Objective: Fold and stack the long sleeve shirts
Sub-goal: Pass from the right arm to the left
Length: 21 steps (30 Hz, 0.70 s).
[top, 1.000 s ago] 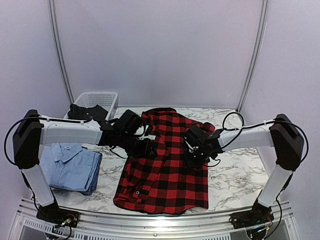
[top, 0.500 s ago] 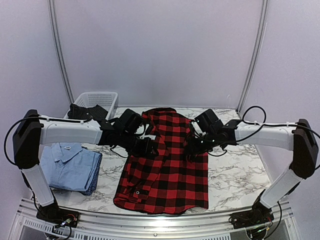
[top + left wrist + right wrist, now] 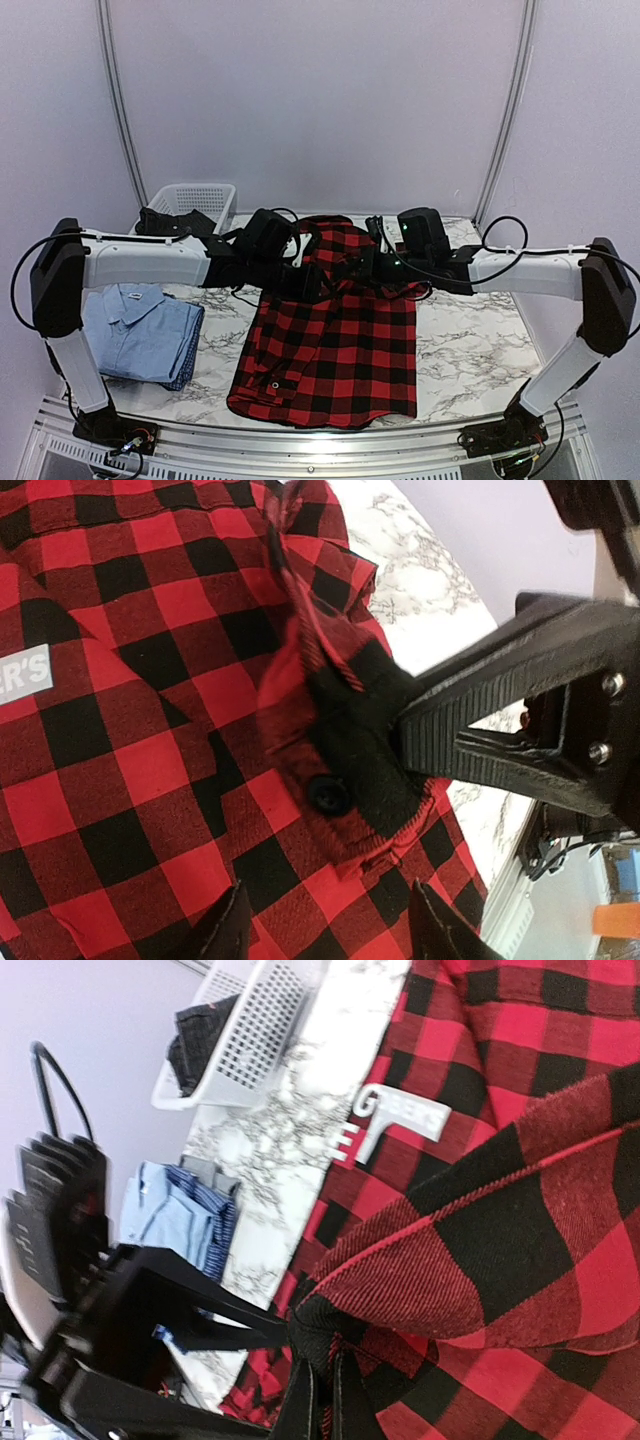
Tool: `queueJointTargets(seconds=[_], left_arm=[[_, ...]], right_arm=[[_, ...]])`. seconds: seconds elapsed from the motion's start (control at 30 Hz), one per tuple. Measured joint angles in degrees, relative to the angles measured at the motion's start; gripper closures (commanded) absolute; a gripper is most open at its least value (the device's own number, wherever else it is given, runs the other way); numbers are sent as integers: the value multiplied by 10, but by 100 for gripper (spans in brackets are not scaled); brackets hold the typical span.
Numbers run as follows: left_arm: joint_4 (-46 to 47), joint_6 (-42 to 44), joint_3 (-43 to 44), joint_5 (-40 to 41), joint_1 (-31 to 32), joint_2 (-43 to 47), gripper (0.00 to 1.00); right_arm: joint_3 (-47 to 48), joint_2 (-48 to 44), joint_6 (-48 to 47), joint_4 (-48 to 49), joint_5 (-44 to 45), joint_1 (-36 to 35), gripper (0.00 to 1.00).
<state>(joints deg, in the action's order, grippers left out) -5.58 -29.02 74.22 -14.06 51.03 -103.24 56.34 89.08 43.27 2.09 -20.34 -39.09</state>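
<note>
The red-and-black flannel shirt [image 3: 335, 345] lies spread across the middle of the marble table, its white lettering [image 3: 395, 1120] showing near the chest. My right gripper [image 3: 354, 272] hangs over the shirt's upper middle, shut on a black-and-red sleeve cuff [image 3: 355, 730] that it holds up off the shirt. My left gripper [image 3: 316, 284] sits right beside it, open, its fingertips [image 3: 225, 930] spread over flat flannel and holding nothing. The light blue collared shirt [image 3: 140, 335] lies folded at the near left.
A white mesh basket [image 3: 192, 200] holding dark clothing [image 3: 175, 222] stands at the back left. Bare marble tabletop [image 3: 470, 350] shows to the right of the flannel. Both arms reach across the table's middle and nearly meet.
My right gripper has swung left and toward the back across the flannel, carrying the sleeve cuff with it. The left gripper has shifted slightly right to meet it.
</note>
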Motion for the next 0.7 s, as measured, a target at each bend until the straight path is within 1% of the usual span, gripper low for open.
queueJointTargets(seconds=[0.07, 0.17, 0.33, 0.4, 0.43, 0.47, 0.5, 0.57, 0.6, 0.63, 0.67, 0.7], left_arm=[[4, 5, 0, 1, 3, -6, 38], [10, 13, 1, 2, 6, -14, 37], [21, 20, 7, 10, 9, -20, 37], [25, 22, 18, 21, 9, -28, 39], [27, 23, 22, 25, 9, -30, 43], [28, 23, 28, 31, 9, -34, 50], [29, 23, 33, 38, 9, -37, 54], [30, 23, 38, 52, 9, -40, 68], [32, 24, 39, 56, 8, -41, 77], [32, 26, 40, 62, 9, -42, 84], [33, 22, 41, 66, 9, -42, 90], [33, 23, 41, 69, 9, -43, 96]], right_arm=[[0, 5, 14, 23, -12, 0, 100], [0, 11, 33, 49, -24, 0, 100], [0, 21, 49, 74, -36, 0, 100], [0, 23, 52, 79, -38, 0, 100], [0, 24, 52, 81, -38, -1, 100], [0, 25, 52, 82, -39, -2, 100], [0, 25, 52, 83, -38, -3, 100], [0, 26, 52, 83, -38, -3, 100], [0, 26, 52, 84, -38, -4, 100], [0, 26, 52, 85, -36, -4, 97], [0, 26, 52, 85, -35, -4, 92], [0, 25, 51, 85, -31, -4, 84]])
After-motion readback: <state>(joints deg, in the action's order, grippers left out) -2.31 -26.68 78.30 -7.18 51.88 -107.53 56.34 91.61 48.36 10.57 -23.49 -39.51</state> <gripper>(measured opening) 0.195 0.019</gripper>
